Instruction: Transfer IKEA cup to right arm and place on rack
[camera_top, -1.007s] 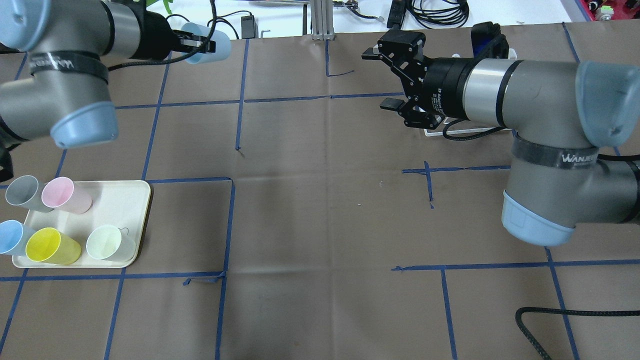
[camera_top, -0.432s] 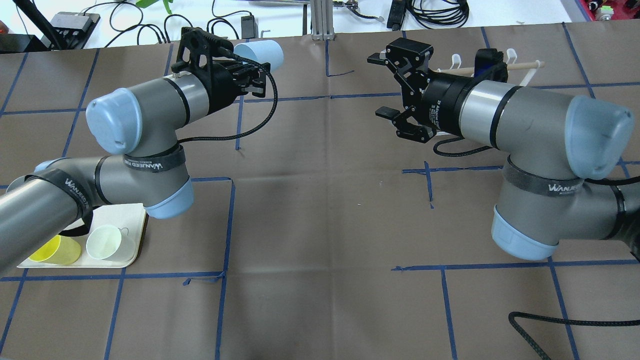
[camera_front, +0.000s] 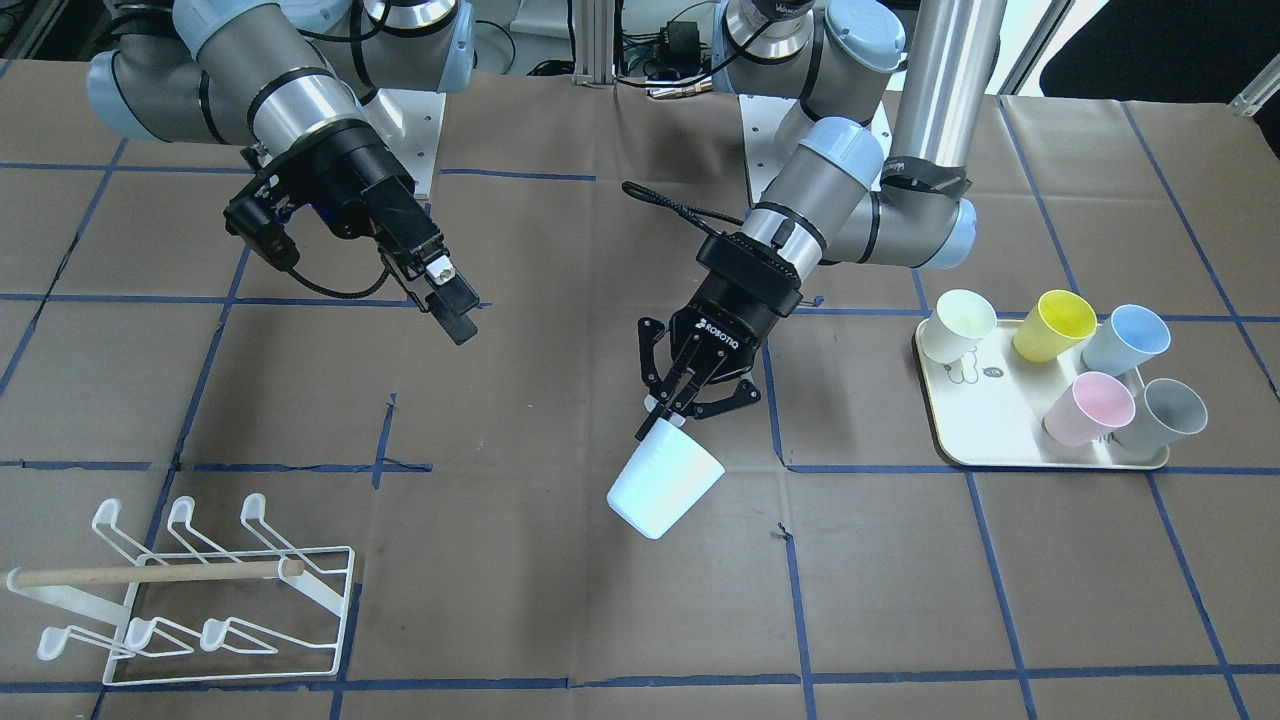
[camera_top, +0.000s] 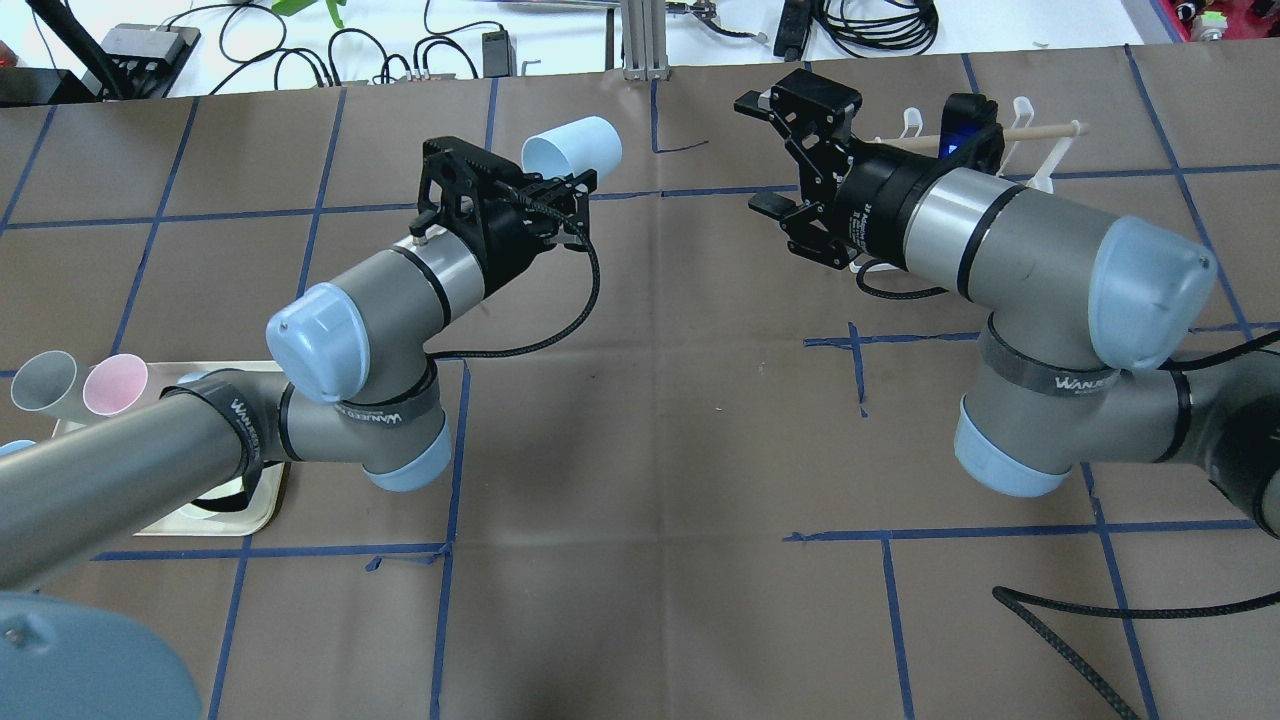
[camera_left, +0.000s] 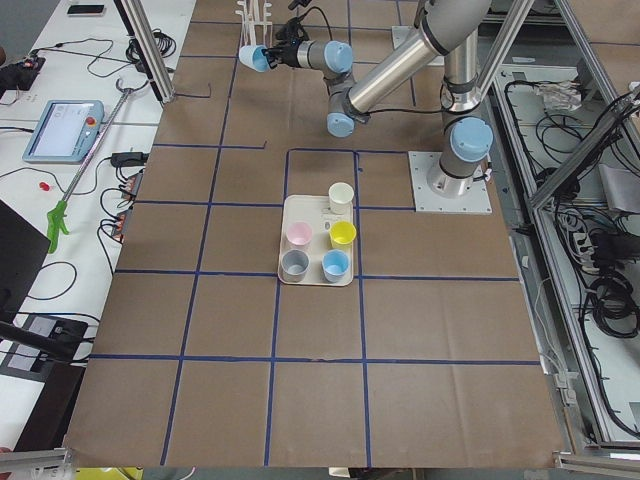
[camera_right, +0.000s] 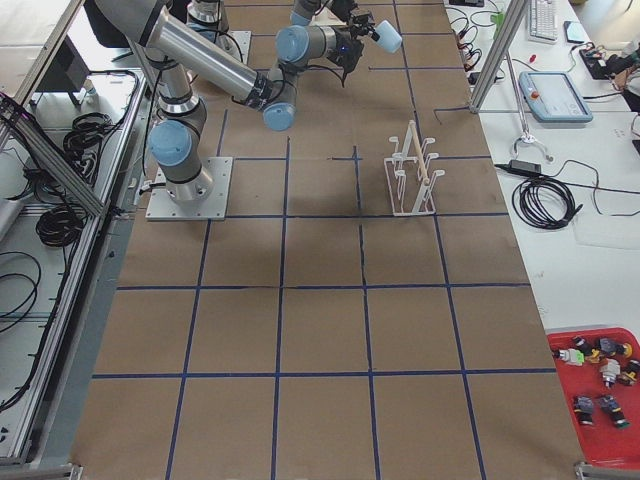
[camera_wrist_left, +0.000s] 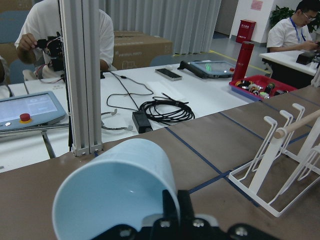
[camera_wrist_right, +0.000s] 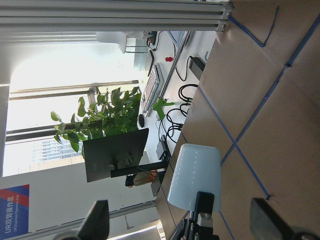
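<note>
My left gripper (camera_top: 562, 190) is shut on the rim of a light-blue IKEA cup (camera_top: 572, 145) and holds it on its side above the table's far middle. In the front view the left gripper (camera_front: 680, 400) pinches the cup (camera_front: 665, 485) from above. In the left wrist view the cup (camera_wrist_left: 115, 190) fills the lower left. My right gripper (camera_top: 772, 155) is open and empty, to the cup's right and apart from it. In the right wrist view the cup (camera_wrist_right: 195, 175) sits between the spread fingertips (camera_wrist_right: 100, 220). The white wire rack (camera_front: 200, 590) stands behind the right arm (camera_top: 1000, 135).
A cream tray (camera_front: 1000, 430) at the left arm's side holds several coloured cups, such as a pink one (camera_front: 1085, 410) and a yellow one (camera_front: 1050, 325). A black braided cable (camera_top: 1100, 640) lies at the near right. Blue tape lines cross the brown table.
My left arm has swung the cup from the far left toward the table's middle. My right gripper has shifted slightly farther back and stayed open.
</note>
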